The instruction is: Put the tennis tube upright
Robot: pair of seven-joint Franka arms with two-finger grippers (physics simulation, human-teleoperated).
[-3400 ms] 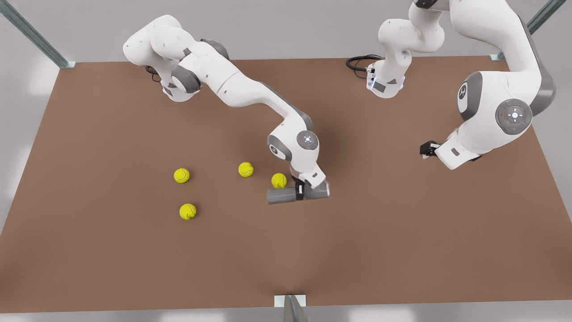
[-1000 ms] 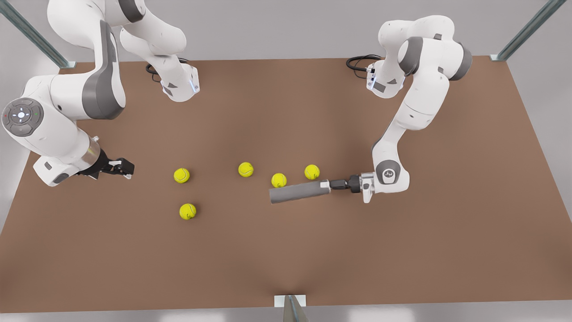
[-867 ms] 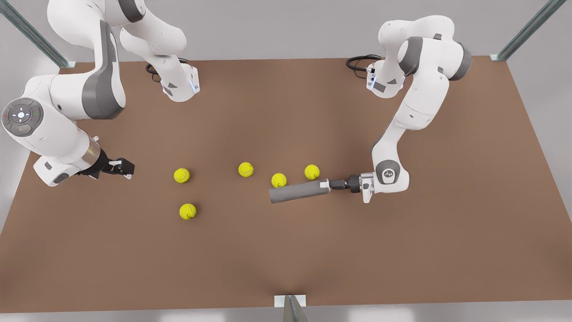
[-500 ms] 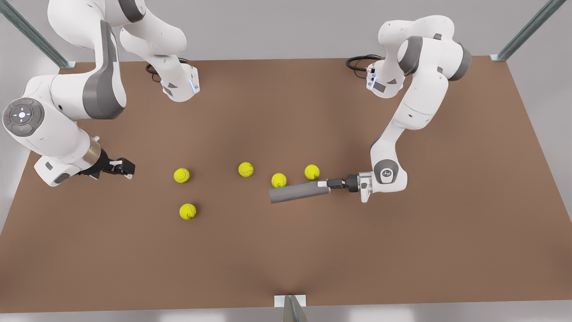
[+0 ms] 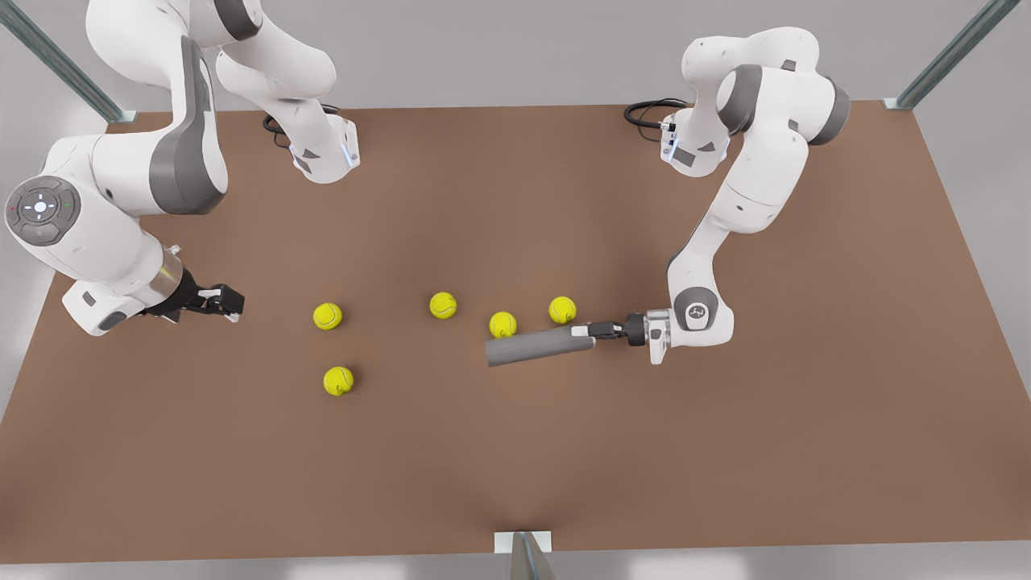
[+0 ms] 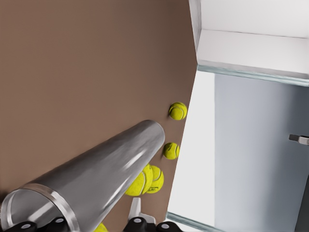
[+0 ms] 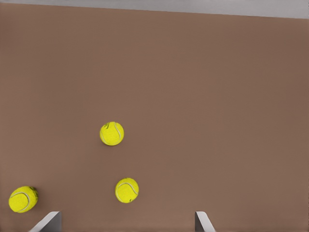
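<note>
Grey tennis tube point(image 5: 538, 345) flat at open left claw point(image 5: 586, 331), yellow balls point(image 5: 503, 325) touching; right claw point(image 5: 229, 302) open, apart.

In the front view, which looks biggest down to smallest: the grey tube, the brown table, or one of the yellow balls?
1. Table, by far the largest.
2. Tube, lying on its side, one end by the left gripper.
3. Ball; all five look alike in size.
</note>
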